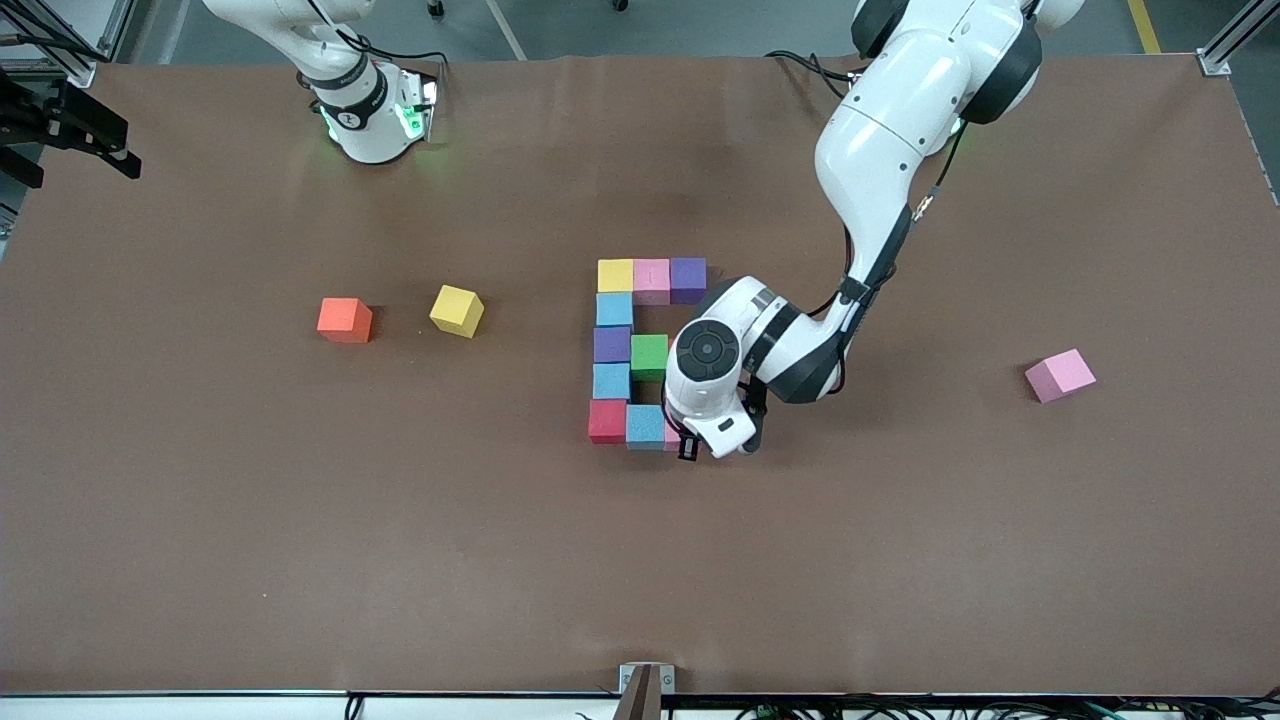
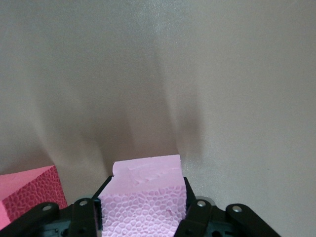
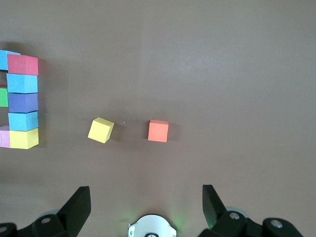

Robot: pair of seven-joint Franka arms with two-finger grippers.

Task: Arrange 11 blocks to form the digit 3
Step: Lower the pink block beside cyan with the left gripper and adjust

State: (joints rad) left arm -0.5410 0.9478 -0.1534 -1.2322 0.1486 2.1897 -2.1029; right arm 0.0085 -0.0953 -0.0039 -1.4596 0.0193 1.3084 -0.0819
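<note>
— Front view, what's there?
— Blocks (image 1: 631, 340) form a partial figure mid-frame. The left pincer (image 1: 690, 445) sits at its lower end, beside the blue block (image 1: 645, 425). A loose pink cube (image 1: 1060, 376) lies at right.

— Left wrist view?
— Left pincer clamped on a pink block (image 2: 143, 197), bottom centre.

— Right wrist view?
— Right pincer (image 3: 145, 205) spread wide, waiting; yellow cube (image 3: 100, 130) and orange cube (image 3: 158, 131) mid-frame.

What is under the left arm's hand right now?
A pink block clamped in the left hand, at the digit's nearest row beside the blue block. The wrist covers whatever lies below and whether it touches the table.
</note>
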